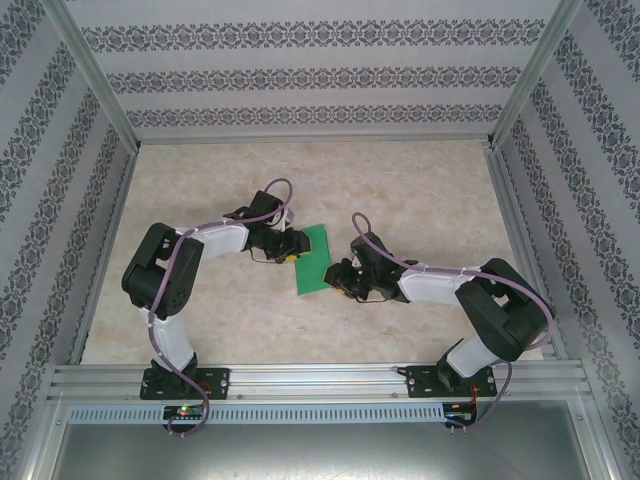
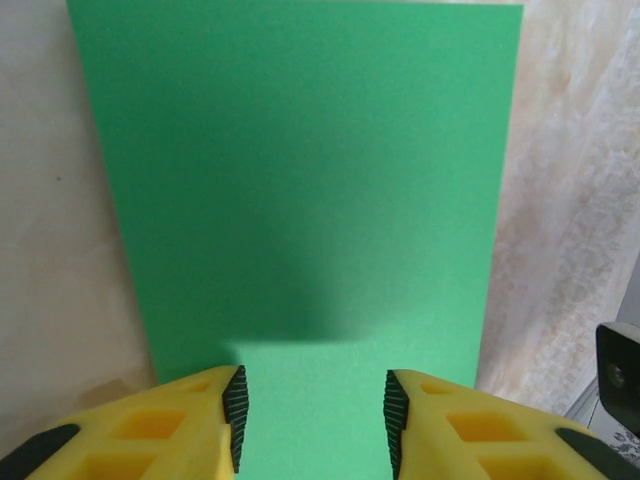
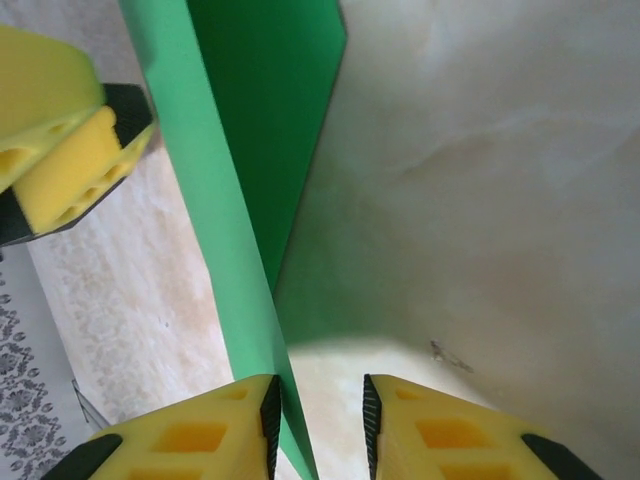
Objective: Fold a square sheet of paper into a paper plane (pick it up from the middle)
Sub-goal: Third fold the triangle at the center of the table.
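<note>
The square sheet of paper (image 1: 316, 258) is bright green and shows as a narrow rectangle in the middle of the table. My left gripper (image 1: 296, 250) is at its left long edge. In the left wrist view the paper (image 2: 300, 180) spreads out ahead, and the left gripper (image 2: 315, 415) stands open with the sheet running between its fingers. My right gripper (image 1: 336, 279) is at the paper's near right edge. In the right wrist view a raised edge of the paper (image 3: 215, 200) passes between the open right gripper (image 3: 318, 425), close to its left pad (image 3: 270, 415). The left arm's yellow finger (image 3: 60, 150) shows beyond.
The table top (image 1: 420, 200) is pale marbled stone with aluminium rails around it and patterned walls on three sides. Both arm bases sit on the near rail (image 1: 320, 378).
</note>
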